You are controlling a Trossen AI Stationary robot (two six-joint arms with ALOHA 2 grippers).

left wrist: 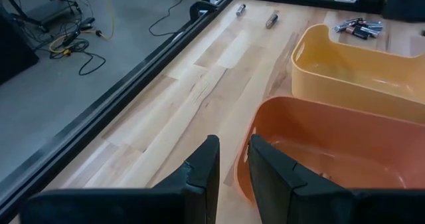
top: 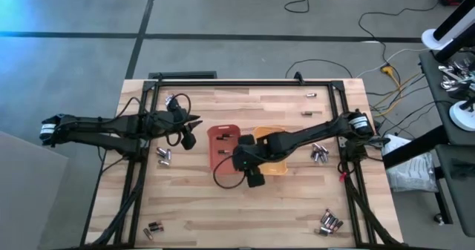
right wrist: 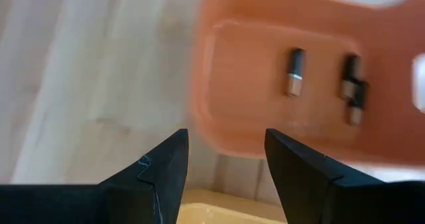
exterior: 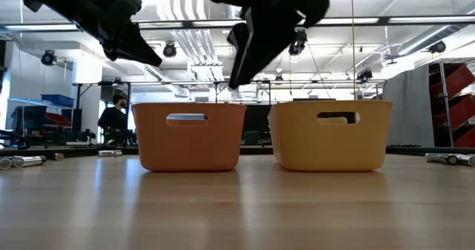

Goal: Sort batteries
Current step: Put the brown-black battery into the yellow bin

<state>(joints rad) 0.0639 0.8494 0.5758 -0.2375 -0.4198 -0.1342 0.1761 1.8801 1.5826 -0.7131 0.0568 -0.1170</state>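
Now the right gripper (right wrist: 222,161) hangs over the orange tray (top: 220,147), fingers apart and holding nothing.
Some batteries (right wrist: 295,72) lie inside that tray; more lie loose on the table (top: 245,213). The left gripper (left wrist: 231,167) waits nearby, fingers nearly together, empty.

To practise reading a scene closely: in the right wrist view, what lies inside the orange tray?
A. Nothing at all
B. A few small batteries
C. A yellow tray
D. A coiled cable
B. The right wrist view shows a few small batteries lying on the floor of the orange tray, beyond the open right gripper.
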